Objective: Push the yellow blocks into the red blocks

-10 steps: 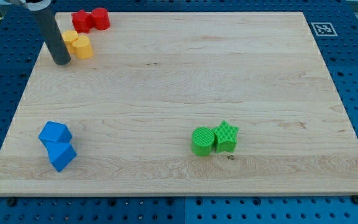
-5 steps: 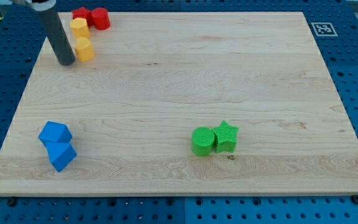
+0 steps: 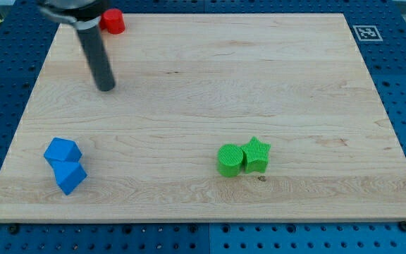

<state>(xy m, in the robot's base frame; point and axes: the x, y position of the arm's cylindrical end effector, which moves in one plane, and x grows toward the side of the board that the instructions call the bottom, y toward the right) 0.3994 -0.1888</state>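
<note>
Tip: my tip (image 3: 106,88) rests on bare wood, touching no block, holding nothing.
Yellow blocks: hidden behind the rod, position unclear.
Red blocks (image 3: 112,21): one and part of another visible at the view's top.
Progress: cannot confirm contact.

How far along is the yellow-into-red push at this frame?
Done: cannot be confirmed. No yellow block shows; one red cylinder block and part of another red block are visible at the view's top left, beside the dark rod, which may hide the others. In hand: my tip rests on bare wood below that corner, touching nothing. Left: checking that yellows meet reds. The blue blocks and green blocks play no part.
</note>
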